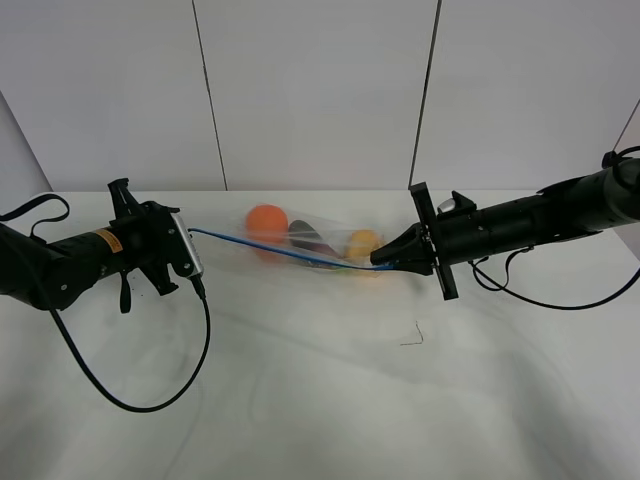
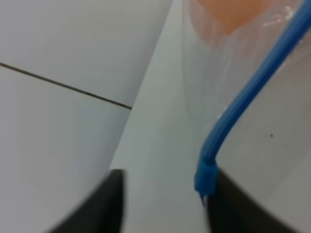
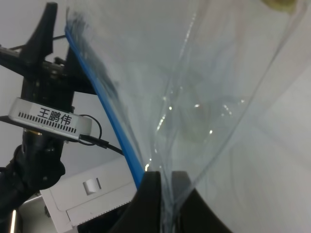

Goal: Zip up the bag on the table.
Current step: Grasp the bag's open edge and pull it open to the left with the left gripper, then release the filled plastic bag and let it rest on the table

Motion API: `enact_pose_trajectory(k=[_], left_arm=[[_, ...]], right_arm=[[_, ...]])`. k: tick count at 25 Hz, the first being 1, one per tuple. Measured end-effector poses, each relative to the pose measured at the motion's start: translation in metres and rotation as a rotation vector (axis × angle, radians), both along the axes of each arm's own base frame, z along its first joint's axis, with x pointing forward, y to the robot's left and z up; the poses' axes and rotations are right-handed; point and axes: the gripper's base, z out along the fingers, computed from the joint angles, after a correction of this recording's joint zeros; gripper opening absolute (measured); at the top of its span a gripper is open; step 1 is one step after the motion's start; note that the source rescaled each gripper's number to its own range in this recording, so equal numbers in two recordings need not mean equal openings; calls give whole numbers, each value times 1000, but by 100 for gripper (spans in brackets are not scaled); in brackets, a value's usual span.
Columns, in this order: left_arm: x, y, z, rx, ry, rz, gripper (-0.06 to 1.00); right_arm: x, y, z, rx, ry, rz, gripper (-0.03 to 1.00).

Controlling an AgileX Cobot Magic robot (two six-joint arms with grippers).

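The clear bag (image 1: 310, 245) lies on the white table (image 1: 320, 410) between my two grippers, with orange (image 1: 266, 223), purple and yellow produce inside. Its blue zip strip (image 1: 285, 250) runs straight from one gripper to the other. My right gripper (image 1: 381, 261) is shut on the bag's right end; the right wrist view shows its fingers (image 3: 149, 187) pinching the plastic next to the strip (image 3: 109, 119). My left gripper (image 1: 180, 243) has its fingers apart; in the left wrist view the strip's end (image 2: 206, 175) rests against one finger (image 2: 238, 208) of that gripper (image 2: 165, 187).
A black cable (image 1: 130, 398) loops from the left arm onto the table, and another (image 1: 545, 300) hangs under the right arm. A small dark mark (image 1: 412, 338) is on the tabletop. A white panelled wall (image 1: 320, 90) stands right behind the table.
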Motion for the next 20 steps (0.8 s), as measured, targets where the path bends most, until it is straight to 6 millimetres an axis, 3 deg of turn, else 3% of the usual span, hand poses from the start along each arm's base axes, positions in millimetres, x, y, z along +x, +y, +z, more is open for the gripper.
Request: enact_pose_trajectory(k=[2, 5, 9, 20], left_arm=[[0, 0, -1, -5, 8, 4, 84], [0, 2, -2, -11, 27, 20, 93], [0, 9, -4, -123, 80, 152, 96], [1, 20, -5, -774, 196, 591, 96]], right_arm=[[0, 0, 0, 0, 0, 1, 0], [0, 0, 0, -1, 0, 1, 0], [0, 0, 0, 0, 0, 1, 0], [0, 0, 0, 3, 0, -3, 0]])
